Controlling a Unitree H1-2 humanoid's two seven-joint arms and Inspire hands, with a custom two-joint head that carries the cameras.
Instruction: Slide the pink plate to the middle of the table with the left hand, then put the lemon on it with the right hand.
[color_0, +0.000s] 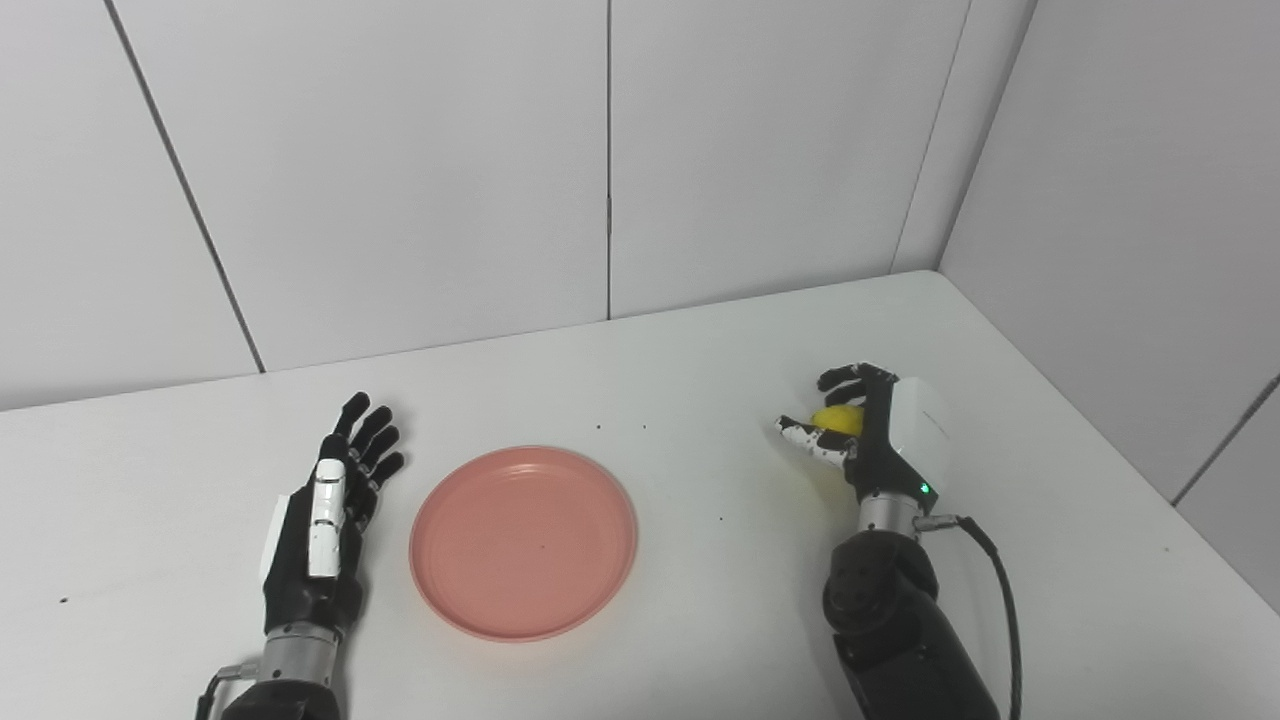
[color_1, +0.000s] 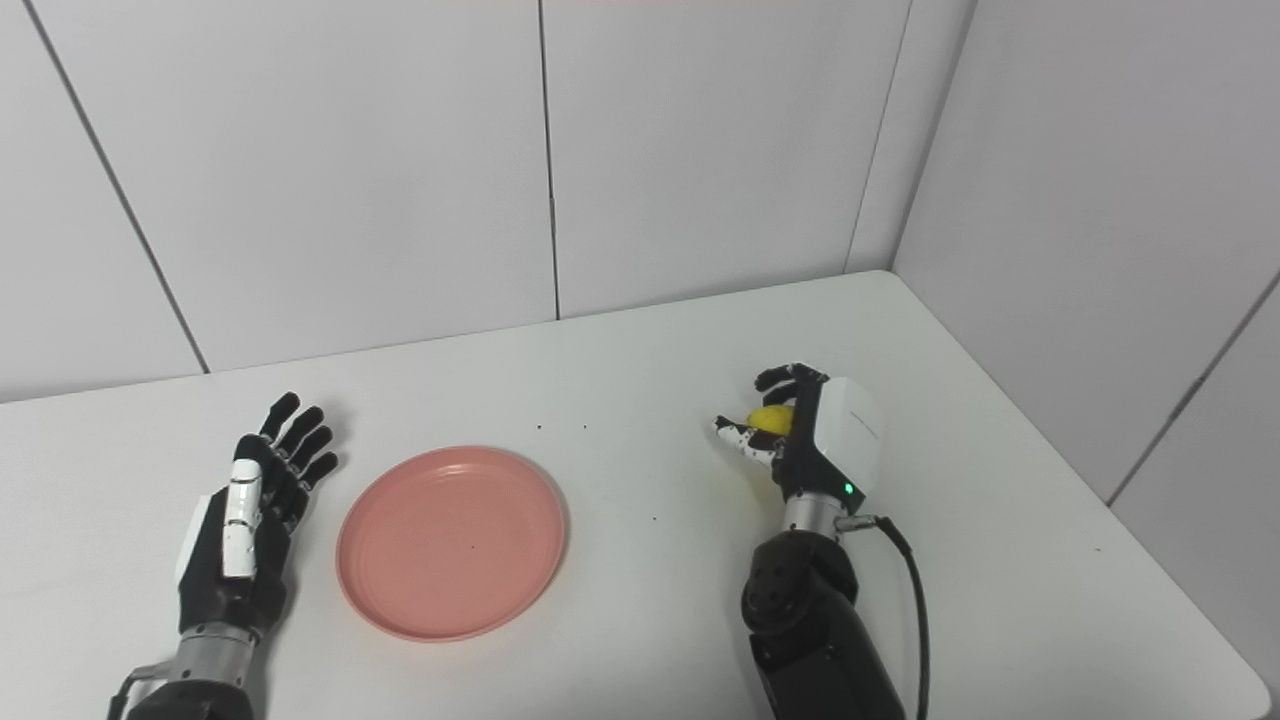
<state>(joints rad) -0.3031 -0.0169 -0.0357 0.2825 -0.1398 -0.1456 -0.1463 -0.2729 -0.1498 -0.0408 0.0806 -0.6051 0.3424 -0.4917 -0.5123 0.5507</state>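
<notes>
While the right hand (color_0: 880, 425) clasps the lemon (color_0: 838, 418), its long axis is hidden.

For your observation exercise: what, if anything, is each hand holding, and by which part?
The right hand grips the lemon around its body. The left hand holds nothing.
</notes>
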